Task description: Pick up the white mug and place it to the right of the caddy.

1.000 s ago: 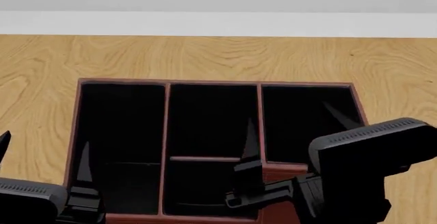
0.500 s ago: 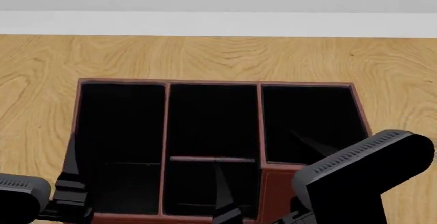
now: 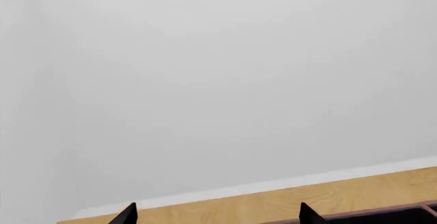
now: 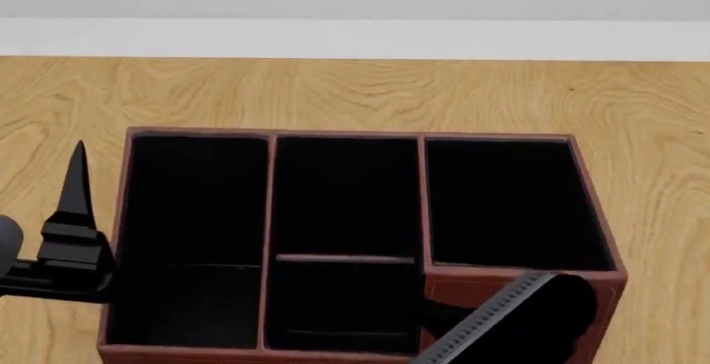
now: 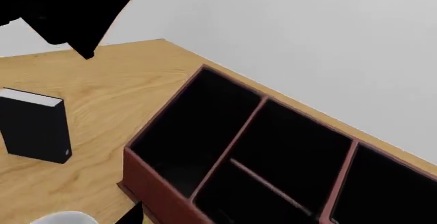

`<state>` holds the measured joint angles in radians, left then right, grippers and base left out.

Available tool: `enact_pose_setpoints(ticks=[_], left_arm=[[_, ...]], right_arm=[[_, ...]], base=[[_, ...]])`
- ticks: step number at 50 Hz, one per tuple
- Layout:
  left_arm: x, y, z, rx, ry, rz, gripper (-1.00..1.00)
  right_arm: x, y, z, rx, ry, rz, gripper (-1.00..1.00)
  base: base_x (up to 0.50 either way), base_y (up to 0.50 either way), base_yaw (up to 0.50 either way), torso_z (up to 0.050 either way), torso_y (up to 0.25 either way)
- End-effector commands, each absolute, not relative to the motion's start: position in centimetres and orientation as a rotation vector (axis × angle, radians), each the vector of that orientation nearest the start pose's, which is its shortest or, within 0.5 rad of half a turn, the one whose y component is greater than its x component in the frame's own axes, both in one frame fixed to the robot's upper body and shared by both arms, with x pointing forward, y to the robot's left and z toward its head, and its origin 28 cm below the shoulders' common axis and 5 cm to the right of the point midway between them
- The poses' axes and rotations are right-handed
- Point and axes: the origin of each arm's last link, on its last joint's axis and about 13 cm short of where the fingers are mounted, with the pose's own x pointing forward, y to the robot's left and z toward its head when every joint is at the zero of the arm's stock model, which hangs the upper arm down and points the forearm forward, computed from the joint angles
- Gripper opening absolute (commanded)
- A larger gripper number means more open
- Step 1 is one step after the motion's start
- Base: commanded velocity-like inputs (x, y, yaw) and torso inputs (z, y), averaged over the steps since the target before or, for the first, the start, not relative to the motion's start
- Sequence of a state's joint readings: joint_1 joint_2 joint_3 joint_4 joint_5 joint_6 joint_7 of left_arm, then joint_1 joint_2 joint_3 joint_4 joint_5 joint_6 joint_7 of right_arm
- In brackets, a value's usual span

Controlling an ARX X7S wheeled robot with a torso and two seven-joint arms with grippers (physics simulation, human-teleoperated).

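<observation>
The caddy, reddish-brown with black compartments, fills the middle of the head view and shows in the right wrist view. Only a white rounded sliver of the white mug shows, at the edge of the right wrist view, near the caddy's corner. It is out of the head view. My left gripper is open and empty, and one of its fingers stands beside the caddy's left wall. My right gripper hangs over the caddy. One fingertip shows wide to the side, the other is lost against the dark compartment.
A small black book with a white edge stands upright on the wooden table, beyond the caddy's left end. My right forearm covers the caddy's front right corner. A white wall runs along the table's far edge.
My right arm has drawn back toward the bottom of the head view and one of its fingers has left that view. My left gripper has risen and moved left, outside the caddy.
</observation>
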<state>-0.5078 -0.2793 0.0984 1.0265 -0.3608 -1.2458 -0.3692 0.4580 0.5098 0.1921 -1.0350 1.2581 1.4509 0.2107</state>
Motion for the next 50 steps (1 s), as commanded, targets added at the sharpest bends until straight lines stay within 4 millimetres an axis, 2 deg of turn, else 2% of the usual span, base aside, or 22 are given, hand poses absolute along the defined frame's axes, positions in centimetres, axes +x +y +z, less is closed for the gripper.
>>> enact_pose_setpoints(ticks=[1,30,50], left_arm=[[19.6,20.8,22.8,0.205,-0.280,0.023,1.00],[20.2,20.8,23.3,0.204,-0.292,0.016,1.00],[20.5,20.8,23.3,0.204,-0.292,0.014,1.00]], right_arm=[[14.8,-11.8,19.5,-0.278,0.171,0.713,1.00],[12.8,-10.3,17.7,-0.312,0.322,0.813,1.00],[12.6,-9.0,15.9,-0.326,0.402,0.855,1.00]], base=[[0.00,0.00,0.00,0.000,0.000],[0.00,0.00,0.00,0.000,0.000],[0.00,0.00,0.00,0.000,0.000]])
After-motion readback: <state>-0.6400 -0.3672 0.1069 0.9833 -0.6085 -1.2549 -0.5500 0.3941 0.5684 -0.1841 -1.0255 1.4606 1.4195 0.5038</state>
